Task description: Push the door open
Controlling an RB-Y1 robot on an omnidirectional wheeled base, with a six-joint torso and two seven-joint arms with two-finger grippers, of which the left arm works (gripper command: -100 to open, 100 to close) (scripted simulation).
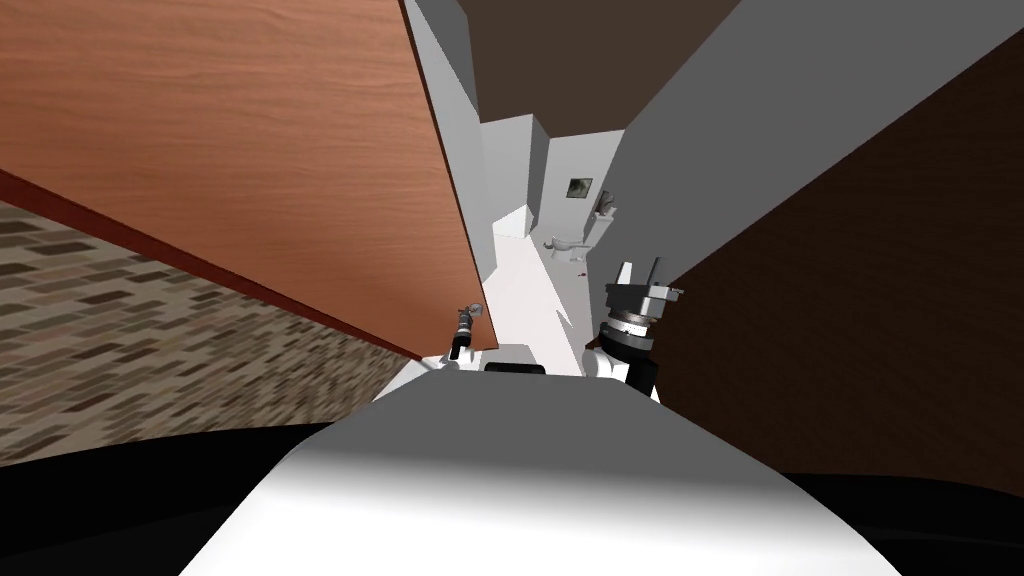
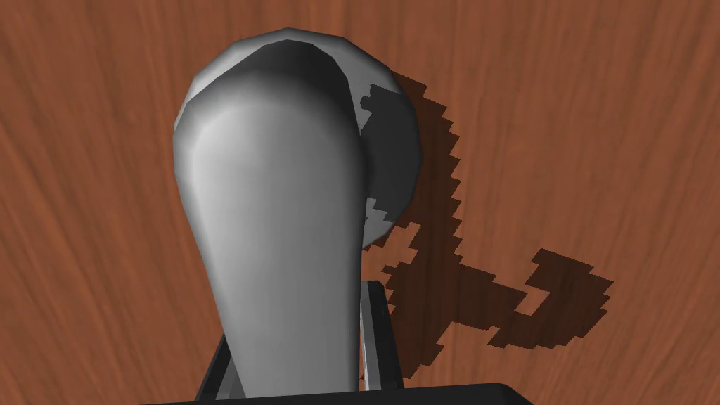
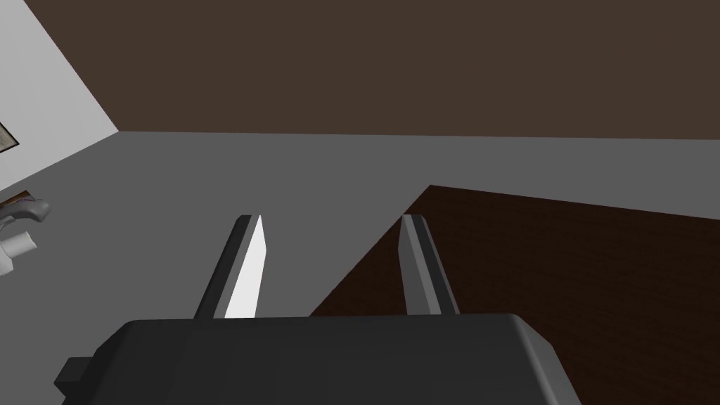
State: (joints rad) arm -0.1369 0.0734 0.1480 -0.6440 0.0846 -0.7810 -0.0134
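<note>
Door (image 1: 250, 150): a broad flat slab with a reddish-brown wood grain running in fine streaks, standing to my left and front. A darker red strip runs along its lower edge in the head view. Its free edge is apart from the grey wall (image 1: 720, 130) on the right, and the gap between them opens onto a smooth white floor (image 1: 525, 290).

The handle (image 2: 274, 232) is a smooth, matte grey lever with a broad, rounded end that narrows toward the wrist. It is mounted on a round, darker grey rosette (image 2: 397, 162) lying flat against the wood. The left hand (image 2: 295, 337) is closed around this lever, and its dark-edged fingers (image 2: 380, 330) press the lever's two sides. In the head view the same hand (image 1: 462, 335) sits at the door's lower corner, near the free edge. A jagged, blocky shadow (image 2: 464, 281) of lever and hand falls on the grain beside them.

The right hand (image 1: 640, 272) is raised beside the grey wall, on the far side of the gap from the door. Its two thin blades stand parted, with nothing between them.

Under the door, the floor (image 1: 150, 330) is patterned with small mottled tan and brown bricks. Beyond the gap are small white fixtures (image 1: 570, 243) and a picture frame (image 1: 579, 187) on the far wall. A flat, very dark brown panel (image 1: 860, 320) fills the right side.
</note>
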